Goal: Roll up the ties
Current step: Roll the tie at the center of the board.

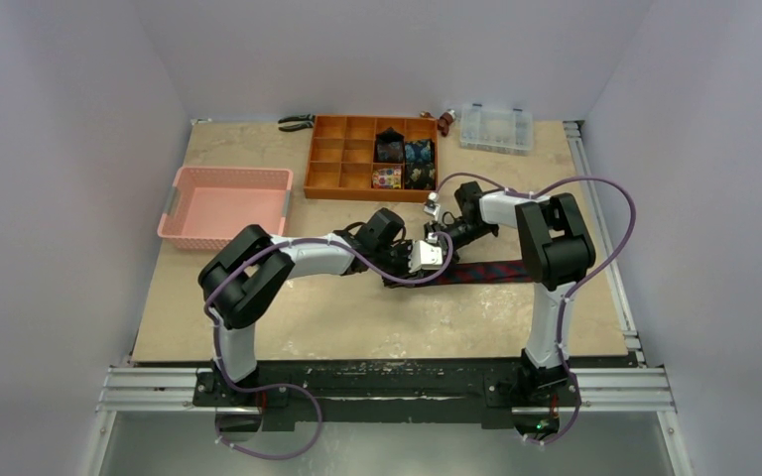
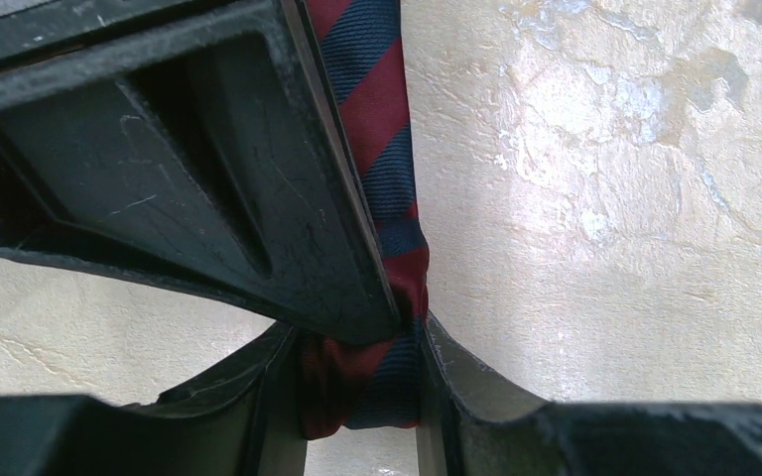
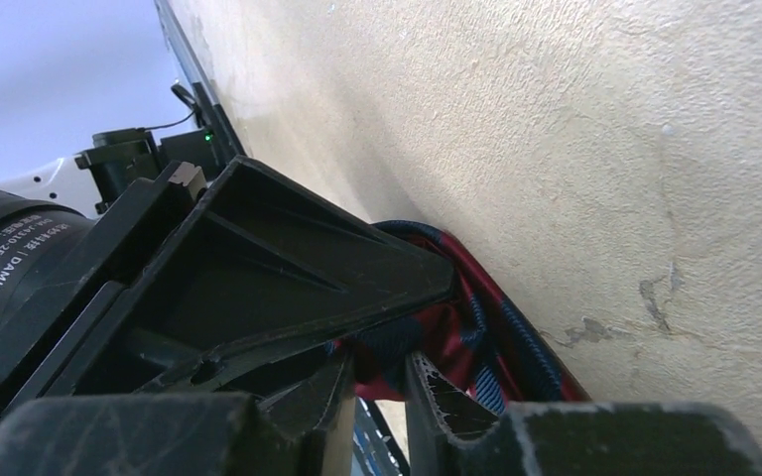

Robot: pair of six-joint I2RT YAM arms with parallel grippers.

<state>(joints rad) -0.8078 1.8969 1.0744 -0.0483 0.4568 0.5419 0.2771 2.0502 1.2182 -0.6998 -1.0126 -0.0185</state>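
— Looking for the striped tie [image 1: 491,270]. Finding it where?
— Lying flat on the worktop [image 1: 357,317] between the two arms, stretching away to the right. Disappearing at its near end under both wrists in the overhead view.
— Checking the left hand [image 2: 402,332] up close?
— Pinching a folded red-and-navy bunch tight between both fingers. Losing the rest of the strip past the top edge of that view.
— And turning to the right hand [image 3: 429,322]?
— Clamping onto the same tie, squeezing crumpled fabric between its fingers right against the worktop. Being too bunched there for counting layers.
— Struggling with anything farther back?
— Making out a few rolled ties [image 1: 404,159] in the right-hand compartments of the orange organizer [image 1: 324,157], but failing to read their patterns at that size. Also spotting a pink basket [image 1: 220,238] to its left, sitting apart from the arms.
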